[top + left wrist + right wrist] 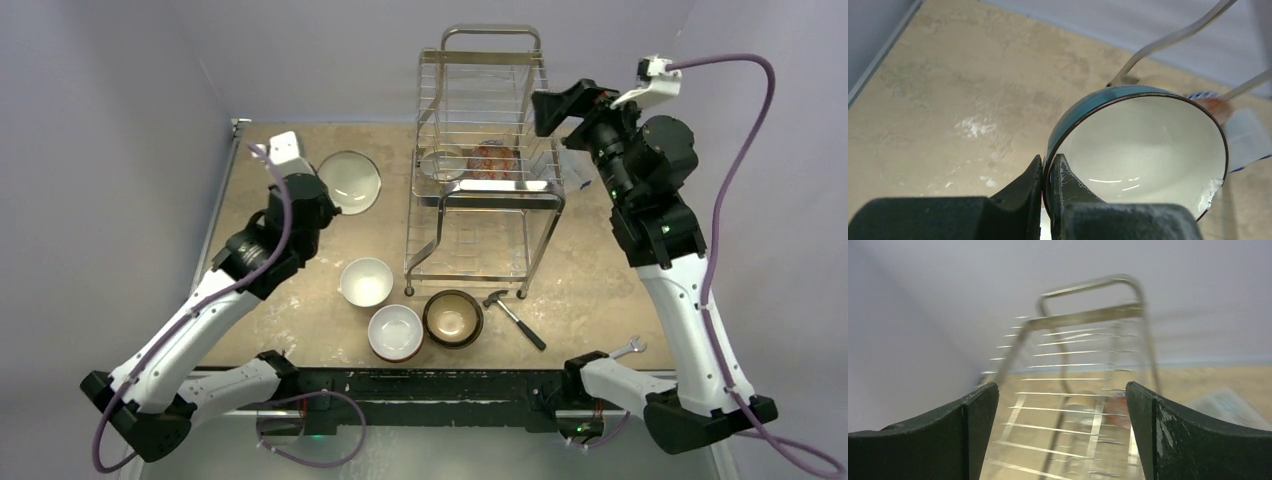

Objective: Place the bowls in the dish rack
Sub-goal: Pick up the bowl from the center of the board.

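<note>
Dish rack [500, 196]: chrome wire, two tiers, upright, far centre.
Red-patterned bowl [491, 158]: inside rack.
Teal bowl [1143, 150]: white inside, left of rack, rim pinched by left gripper [1049, 167].
White bowl [366, 281], red-sided bowl [395, 332], brown bowl [453, 318]: upright, clustered before the rack.

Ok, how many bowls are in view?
5 bowls: one in the left claw, three on the table before the rack, one red in the rack; others may be hidden.
</note>
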